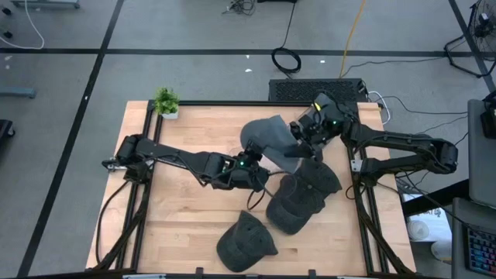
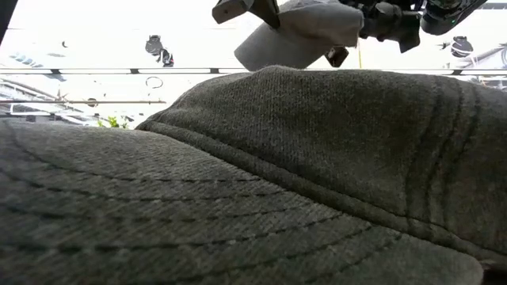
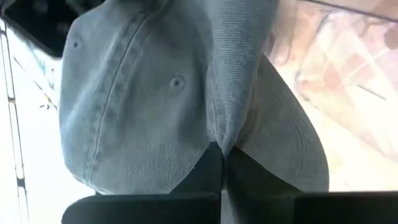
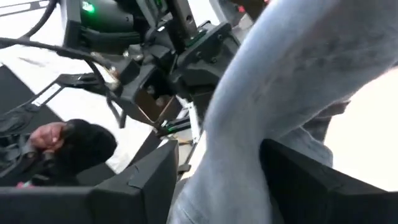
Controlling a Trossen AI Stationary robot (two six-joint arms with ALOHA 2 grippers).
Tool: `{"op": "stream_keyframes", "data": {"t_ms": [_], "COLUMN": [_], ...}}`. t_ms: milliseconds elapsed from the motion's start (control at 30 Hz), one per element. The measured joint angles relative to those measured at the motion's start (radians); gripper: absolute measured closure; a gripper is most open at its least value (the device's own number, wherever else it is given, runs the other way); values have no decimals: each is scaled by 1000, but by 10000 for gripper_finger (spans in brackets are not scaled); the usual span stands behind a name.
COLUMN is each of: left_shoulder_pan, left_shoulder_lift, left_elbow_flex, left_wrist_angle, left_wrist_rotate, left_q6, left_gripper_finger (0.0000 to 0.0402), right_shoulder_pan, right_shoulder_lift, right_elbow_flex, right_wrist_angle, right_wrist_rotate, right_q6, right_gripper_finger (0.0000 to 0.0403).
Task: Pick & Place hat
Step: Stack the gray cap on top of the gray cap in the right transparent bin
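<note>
A grey hat (image 1: 268, 138) hangs in the air over the middle of the table, lifted between both arms. My left gripper (image 1: 259, 158) reaches in from the table's left and is shut on the hat's near-left side. In the left wrist view the crown with its eyelets (image 3: 143, 106) fills the picture above the shut fingers (image 3: 222, 171). My right gripper (image 1: 301, 138) comes from the right, part open around the hat's right side (image 4: 280, 81). The low view shows the hat (image 2: 297, 36) high up between the two grippers. My left gripper pinches a fold of cloth where the crown meets the brim (image 3: 227, 142) between its two shut fingers. It comes from the table's left, slanting slightly down. The hat is lifted clear of the table, crown on one side of the fingers and brim on the other. My right gripper has a thick grey band of the hat (image 4: 231, 167) between its two fingers (image 4: 292, 177), which stand fairly wide apart. It comes about level from the table's right. Which part of the hat this is, I cannot tell. The hat hangs clear of the table.
A stack of dark grey hats (image 1: 298, 198) lies below the held hat toward the right, and another hat (image 1: 244, 244) near the front edge; one of them (image 2: 238, 182) blocks most of the low view. A small potted plant (image 1: 166, 103) stands at the far left corner.
</note>
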Motion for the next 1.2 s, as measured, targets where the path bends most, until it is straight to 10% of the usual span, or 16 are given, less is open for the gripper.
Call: {"op": "stream_keyframes", "data": {"t_ms": [433, 633, 800, 1200], "left_shoulder_pan": [62, 66, 80, 120], "left_shoulder_lift": [-5, -5, -5, -4], "left_elbow_flex": [0, 0, 0, 1], "left_wrist_angle": [6, -7, -13, 9], "left_wrist_rotate": [52, 38, 69, 267], "left_q6": [-32, -51, -115, -386], "left_gripper_finger": [397, 396, 398, 319], "right_shoulder_pan": [98, 98, 98, 72], "right_shoulder_lift": [0, 0, 0, -16], "right_elbow_flex": [0, 0, 0, 0], "right_wrist_angle": [5, -83, 26, 343], "right_wrist_rotate": [264, 367, 244, 69], "right_q6": [-43, -161, -143, 109], "right_gripper_finger": [184, 259, 384, 401]}}
